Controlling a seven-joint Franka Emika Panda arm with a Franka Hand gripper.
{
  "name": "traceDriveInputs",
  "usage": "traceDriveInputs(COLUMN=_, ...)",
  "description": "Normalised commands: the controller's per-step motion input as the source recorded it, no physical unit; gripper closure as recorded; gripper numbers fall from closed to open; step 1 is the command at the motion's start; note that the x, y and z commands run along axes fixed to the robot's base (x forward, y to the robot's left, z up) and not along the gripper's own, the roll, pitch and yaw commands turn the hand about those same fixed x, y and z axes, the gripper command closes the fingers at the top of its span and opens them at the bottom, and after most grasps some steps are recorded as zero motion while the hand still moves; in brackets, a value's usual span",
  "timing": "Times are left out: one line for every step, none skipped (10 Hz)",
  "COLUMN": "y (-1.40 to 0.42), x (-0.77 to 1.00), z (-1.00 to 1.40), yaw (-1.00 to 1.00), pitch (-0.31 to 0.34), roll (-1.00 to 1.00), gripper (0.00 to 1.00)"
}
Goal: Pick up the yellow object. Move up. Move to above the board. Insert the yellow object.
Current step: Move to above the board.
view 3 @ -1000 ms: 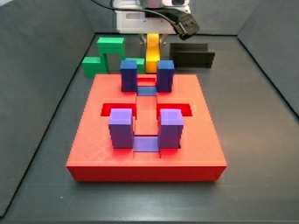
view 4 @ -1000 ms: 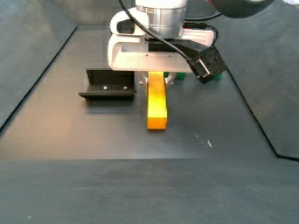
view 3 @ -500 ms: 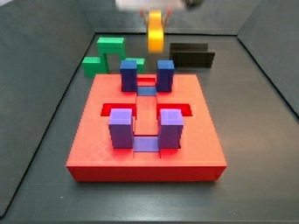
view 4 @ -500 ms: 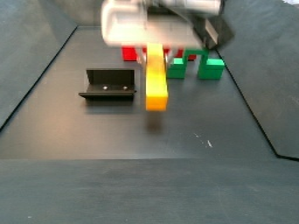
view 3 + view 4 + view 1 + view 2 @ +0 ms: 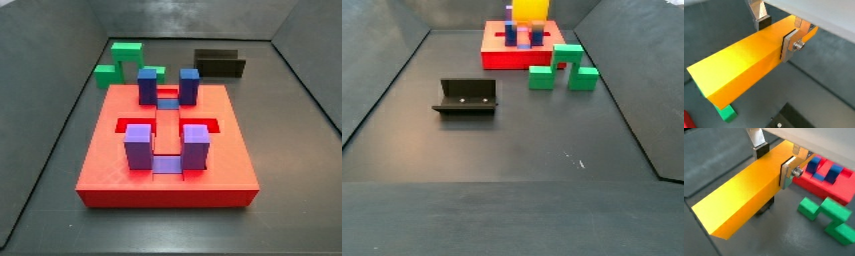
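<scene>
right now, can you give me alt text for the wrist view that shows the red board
The claw grips the middle of a long yellow bar, which hangs above the dark floor. Beyond it sit the red board with its blue posts and a green stepped block.

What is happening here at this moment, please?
A robot arm's gripper holds a long yellow bar between its fingers, lifted off the floor. In a side view only the bar's lower end shows, at the top edge, near the red board. The board's slots between the purple posts are empty, so the bar is not inserted yet. Green blocks and a dark fixture sit untouched on the floor.
</scene>
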Motion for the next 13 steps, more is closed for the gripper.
traceDriveInputs(y=-0.01, x=0.01, z=0.82, yaw=0.0, pitch=0.059, roll=0.02, gripper=1.0)
traceDriveInputs(y=0.0, x=0.04, z=0.3, yaw=0.0, pitch=0.061, roll=0.01, gripper=1.0)
traceDriveInputs(y=-1.4, x=-0.1, z=0.21, yaw=-0.06, pitch=0.387, roll=-0.12, gripper=1.0)
traceDriveInputs(y=-1.4, x=-0.11, z=0.2, yaw=-0.05, pitch=0.376, roll=-0.09, gripper=1.0)
traceDriveInputs(y=-1.4, x=-0.1, z=0.21, yaw=-0.03, pitch=0.262, roll=-0.04, gripper=1.0)
traceDriveInputs(y=-1.4, x=-0.1, z=0.21, yaw=0.0, pitch=0.188, roll=-0.05, gripper=1.0)
traceDriveInputs(y=-1.4, x=-0.09, z=0.22, yaw=0.01, pitch=0.146, roll=-0.03, gripper=1.0)
traceDriveInputs(y=-1.4, x=-0.09, z=0.23, yaw=0.01, pitch=0.092, roll=-0.02, gripper=1.0)
traceDriveInputs(y=-1.4, x=-0.08, z=0.24, yaw=0.01, pitch=0.081, roll=-0.02, gripper=1.0)
traceDriveInputs(y=-1.4, x=-0.06, z=0.25, yaw=0.01, pitch=0.08, roll=0.01, gripper=1.0)
traceDriveInputs(y=-1.4, x=-0.03, z=0.26, yaw=0.01, pitch=0.092, roll=0.0, gripper=1.0)
traceDriveInputs(y=-0.45, x=0.04, z=0.09, yaw=0.01, pitch=0.129, roll=0.01, gripper=1.0)
traceDriveInputs(y=-0.21, x=0.07, z=0.05, yaw=0.01, pitch=0.138, roll=0.01, gripper=1.0)
